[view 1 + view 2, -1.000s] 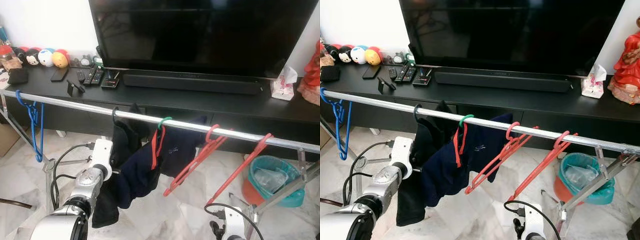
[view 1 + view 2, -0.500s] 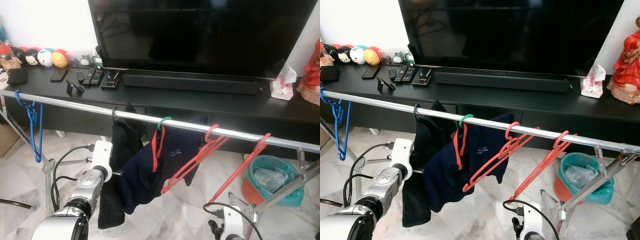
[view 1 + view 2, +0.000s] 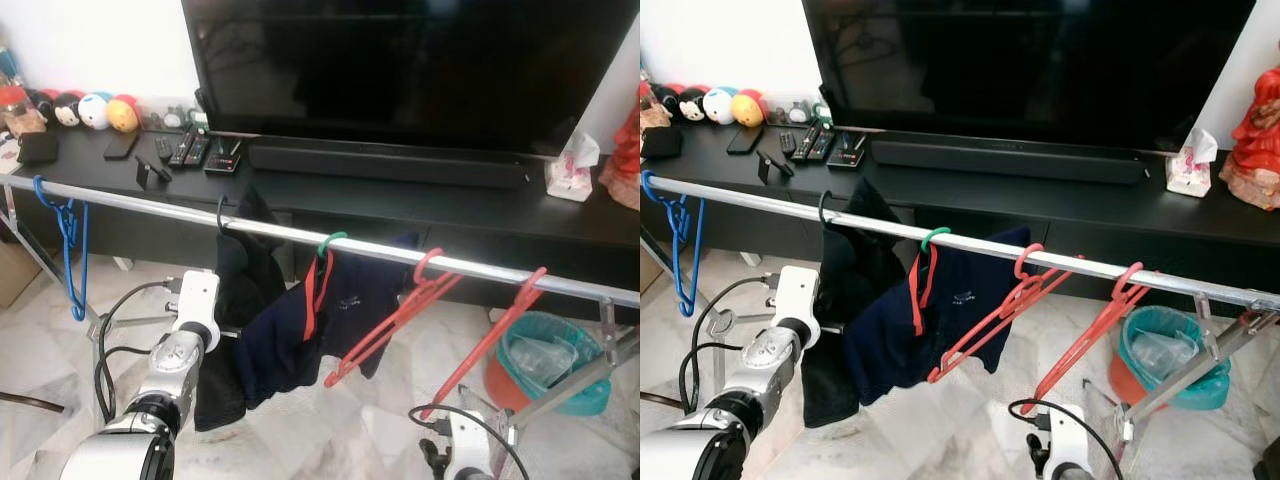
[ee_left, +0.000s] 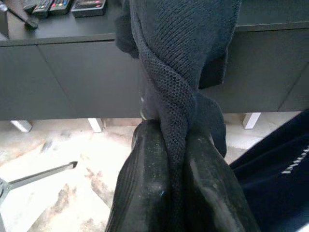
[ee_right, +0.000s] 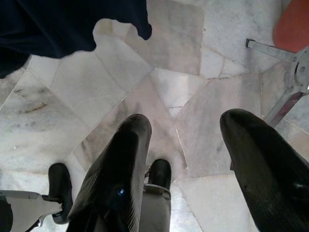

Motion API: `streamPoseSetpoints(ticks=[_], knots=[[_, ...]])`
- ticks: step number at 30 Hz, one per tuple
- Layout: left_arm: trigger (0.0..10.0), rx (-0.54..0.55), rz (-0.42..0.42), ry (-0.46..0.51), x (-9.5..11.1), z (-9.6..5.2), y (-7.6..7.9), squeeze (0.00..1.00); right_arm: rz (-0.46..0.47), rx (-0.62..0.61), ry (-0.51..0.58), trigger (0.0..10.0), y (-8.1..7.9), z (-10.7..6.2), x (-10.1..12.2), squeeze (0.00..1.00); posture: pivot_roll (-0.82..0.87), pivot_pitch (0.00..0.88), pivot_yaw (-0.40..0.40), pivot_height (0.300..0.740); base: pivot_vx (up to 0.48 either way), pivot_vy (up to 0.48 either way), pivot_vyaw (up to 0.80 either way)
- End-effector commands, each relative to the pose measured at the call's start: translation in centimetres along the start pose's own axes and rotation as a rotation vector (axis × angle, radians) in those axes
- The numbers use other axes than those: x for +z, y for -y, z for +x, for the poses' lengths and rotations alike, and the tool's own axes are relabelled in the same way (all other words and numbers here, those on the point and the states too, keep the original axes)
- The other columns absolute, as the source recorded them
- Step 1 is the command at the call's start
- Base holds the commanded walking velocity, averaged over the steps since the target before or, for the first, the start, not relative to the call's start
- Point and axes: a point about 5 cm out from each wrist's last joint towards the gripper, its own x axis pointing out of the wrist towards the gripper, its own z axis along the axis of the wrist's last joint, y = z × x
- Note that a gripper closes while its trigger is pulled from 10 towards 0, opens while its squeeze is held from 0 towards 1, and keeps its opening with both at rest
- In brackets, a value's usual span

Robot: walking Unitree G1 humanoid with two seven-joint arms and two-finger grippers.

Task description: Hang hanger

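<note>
The left gripper has its jaws closed on a black garment, with its dark hanger hook raised above the metal rail before the TV surface. Beside it on the rail hang a navy shirt on a green-hooked hanger, then two bare red hangers, tilted. A blue hanger hangs well apart at the rail's left end. The right gripper hangs low over the marble floor, jaws open.
</note>
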Motion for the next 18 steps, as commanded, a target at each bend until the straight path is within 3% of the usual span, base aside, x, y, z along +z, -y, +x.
streamPoseSetpoints(ticks=[1, 9, 18], knots=[[10.0, -0.018, 0.037, 0.152, 2.0, 0.0, 0.0, 0.00, 0.014, -0.002, 0.007, 10.0, -0.1, 0.0, -0.1, 0.00, -0.06, 0.000, 0.002, 0.740, 0.000, 0.000, 0.00], [10.0, -0.011, 0.029, 0.082, -2.3, -3.1, 0.4, 0.00, 0.011, 0.012, -0.011, 10.0, -1.1, -0.1, -0.8, 0.00, -0.05, 0.000, 0.003, 0.740, 0.000, 0.000, 0.00], [10.0, 0.026, 0.001, 0.093, -2.7, -4.0, 0.3, 0.00, 0.012, 0.003, -0.027, 10.0, -1.1, -0.2, -1.4, 0.00, -0.05, 0.000, 0.005, 0.740, -0.029, 0.000, 0.00]])
